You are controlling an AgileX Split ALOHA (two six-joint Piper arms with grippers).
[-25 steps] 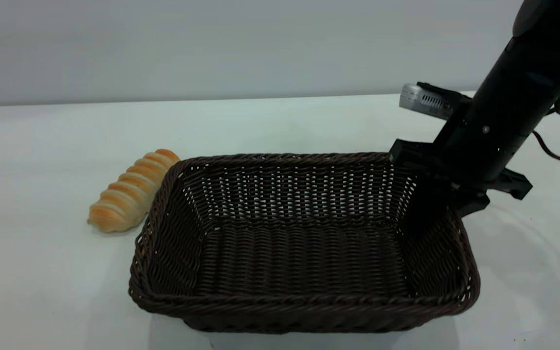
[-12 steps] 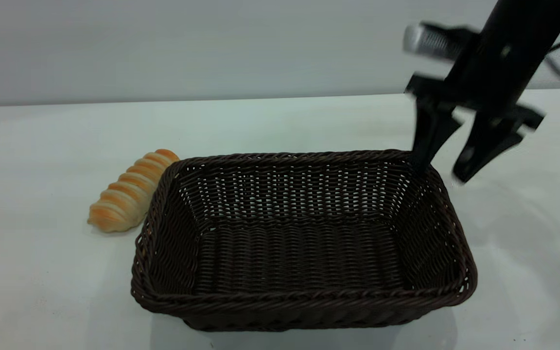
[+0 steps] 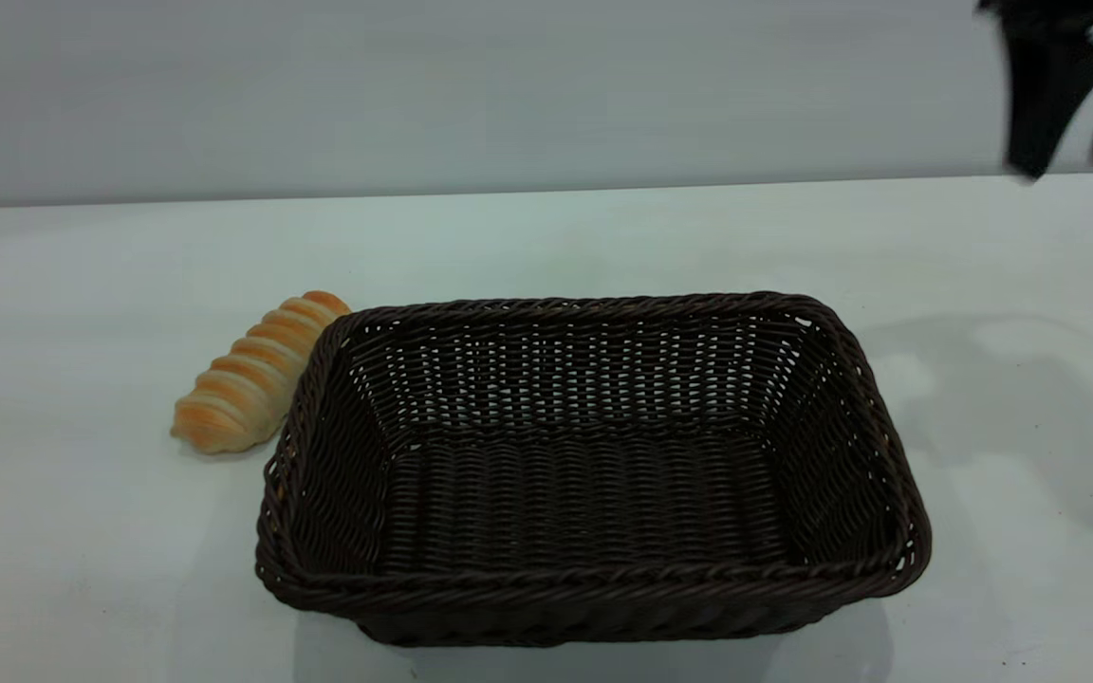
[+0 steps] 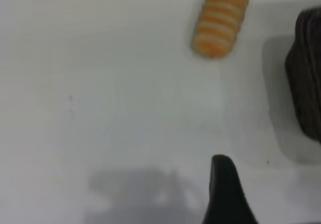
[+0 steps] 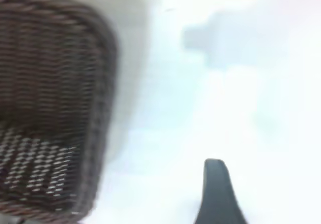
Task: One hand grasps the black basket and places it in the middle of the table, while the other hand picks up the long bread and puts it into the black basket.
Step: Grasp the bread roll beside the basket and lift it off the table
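Long bread (image 3: pixel 257 373) touching black basket (image 3: pixel 594 569)

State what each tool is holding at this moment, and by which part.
Nothing is held. The right tool hangs open, high above the table, clear of the black basket. The long bread lies untouched.

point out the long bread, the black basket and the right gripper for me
long bread (image 3: pixel 257 375): exterior view, middle of the ridged loaf.
black basket (image 3: pixel 594 581): exterior view, near braided rim.
right gripper (image 3: pixel 1078 166): exterior view, top right corner, between the tips of its open jaws, raised above the table.
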